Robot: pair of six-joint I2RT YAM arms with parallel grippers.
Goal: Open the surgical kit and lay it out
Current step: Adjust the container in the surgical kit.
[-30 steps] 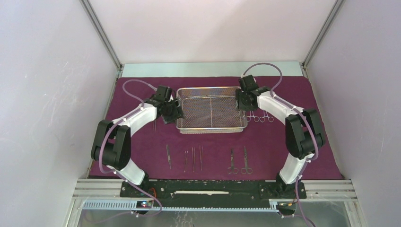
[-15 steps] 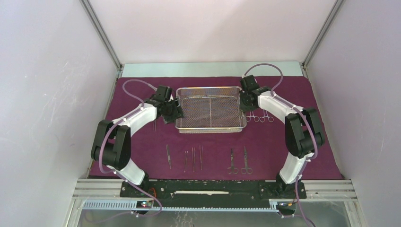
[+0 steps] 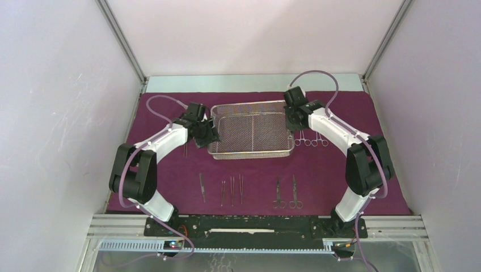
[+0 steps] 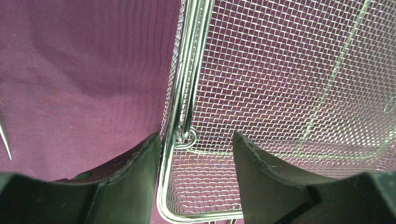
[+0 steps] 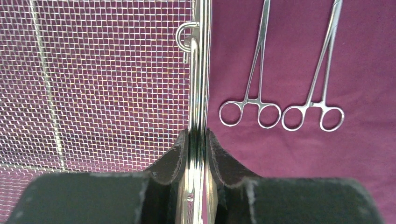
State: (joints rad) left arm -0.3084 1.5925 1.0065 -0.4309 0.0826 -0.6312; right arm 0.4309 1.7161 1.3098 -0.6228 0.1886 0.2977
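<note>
Tray rim (image 5: 198,70) seemingly inside right claw (image 5: 198,136)

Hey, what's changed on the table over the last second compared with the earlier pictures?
The right hand, clamped on the right rim of the mesh tray, rose and drew back. This tipped that end up, and the tray slid slightly left. The left hand stayed open astride the left rim. The instruments on the cloth did not move.
</note>
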